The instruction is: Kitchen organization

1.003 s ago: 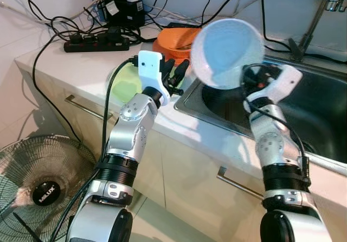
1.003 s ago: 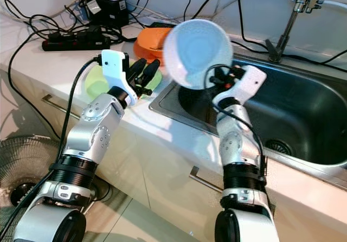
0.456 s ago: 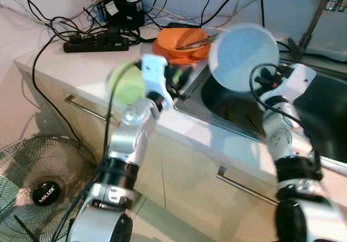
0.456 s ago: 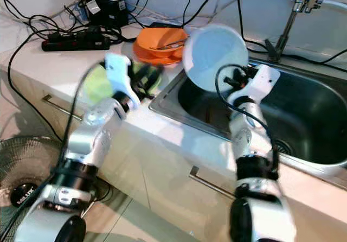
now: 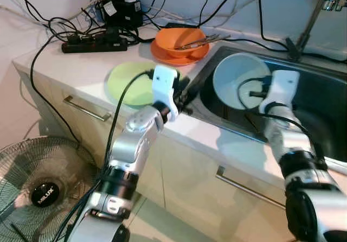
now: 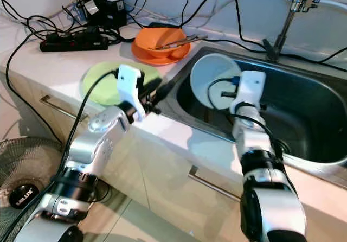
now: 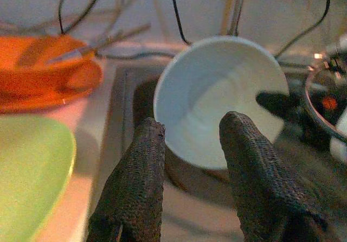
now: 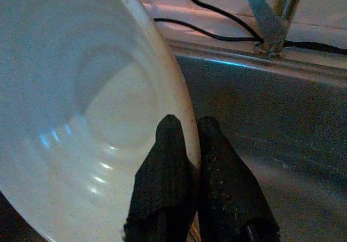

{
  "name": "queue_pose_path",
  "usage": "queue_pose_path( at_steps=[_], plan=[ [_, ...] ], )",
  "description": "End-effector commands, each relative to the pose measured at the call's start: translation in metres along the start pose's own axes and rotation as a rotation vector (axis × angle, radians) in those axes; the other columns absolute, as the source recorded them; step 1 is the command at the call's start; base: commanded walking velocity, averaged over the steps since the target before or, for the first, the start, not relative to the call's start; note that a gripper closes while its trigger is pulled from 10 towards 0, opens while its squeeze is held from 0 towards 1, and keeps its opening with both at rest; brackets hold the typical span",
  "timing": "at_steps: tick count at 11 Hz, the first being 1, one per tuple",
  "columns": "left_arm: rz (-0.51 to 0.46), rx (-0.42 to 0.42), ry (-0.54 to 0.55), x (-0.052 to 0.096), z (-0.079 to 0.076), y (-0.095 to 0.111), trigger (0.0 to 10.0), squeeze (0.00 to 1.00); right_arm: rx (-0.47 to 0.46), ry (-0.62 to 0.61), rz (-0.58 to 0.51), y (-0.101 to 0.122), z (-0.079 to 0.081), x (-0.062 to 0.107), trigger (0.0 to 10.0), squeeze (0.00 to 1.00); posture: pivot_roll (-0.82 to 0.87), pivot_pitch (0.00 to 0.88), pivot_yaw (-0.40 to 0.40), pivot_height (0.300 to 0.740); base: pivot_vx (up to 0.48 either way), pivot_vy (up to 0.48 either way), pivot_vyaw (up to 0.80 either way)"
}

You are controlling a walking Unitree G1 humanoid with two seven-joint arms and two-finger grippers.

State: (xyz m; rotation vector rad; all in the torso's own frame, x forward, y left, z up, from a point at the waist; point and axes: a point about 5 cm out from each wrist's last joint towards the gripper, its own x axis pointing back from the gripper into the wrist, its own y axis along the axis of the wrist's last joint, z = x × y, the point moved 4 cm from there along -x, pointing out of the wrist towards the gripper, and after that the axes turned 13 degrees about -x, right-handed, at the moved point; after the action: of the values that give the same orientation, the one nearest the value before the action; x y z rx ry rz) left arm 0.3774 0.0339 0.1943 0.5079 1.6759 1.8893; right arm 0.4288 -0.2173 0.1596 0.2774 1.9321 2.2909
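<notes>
kitchen desk with a steel sink [image 5: 320,112] at 3 o'clock. right hand [image 8: 184,144] pinches the white bowl [image 5: 238,82] by its rim; it looks hard, slippery and breakable. left hand [image 7: 187,144] waits open, holding nothing.

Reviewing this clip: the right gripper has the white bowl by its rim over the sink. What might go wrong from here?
The right gripper pinches only the thin rim of the tilted white bowl, so it may slip and drop into the sink. The left gripper hovers open at the counter edge, close beside the bowl; the two could knock. Cables run along the sink's back edge and might snag the arm.
</notes>
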Motion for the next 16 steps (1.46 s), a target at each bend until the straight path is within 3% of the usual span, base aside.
queue_pose_path(
  at_steps=[1, 10, 16],
  plan=[
    [0.02, -0.019, -0.019, 0.002, -0.003, -0.001, 10.0, 0.0, 0.03, -0.002, -0.043, 0.014, 0.002, -0.004, 10.0, 0.0, 0.14, 0.014, 0.029, 0.74, 0.0, 0.0, 0.0],
    [0.103, -0.029, -0.059, 0.005, -0.014, -0.016, 10.0, 0.0, 0.111, 0.036, 0.084, -0.016, 0.012, -0.003, 10.0, 0.0, 0.14, 0.006, 0.029, 0.74, 0.0, 0.0, 0.0],
    [0.177, -0.032, -0.125, 0.012, -0.023, -0.032, 10.0, 0.0, 0.118, 0.06, 0.093, -0.016, 0.019, -0.003, 10.0, 0.0, 0.14, 0.0, 0.027, 0.74, 0.0, 0.0, 0.0]
  ],
)
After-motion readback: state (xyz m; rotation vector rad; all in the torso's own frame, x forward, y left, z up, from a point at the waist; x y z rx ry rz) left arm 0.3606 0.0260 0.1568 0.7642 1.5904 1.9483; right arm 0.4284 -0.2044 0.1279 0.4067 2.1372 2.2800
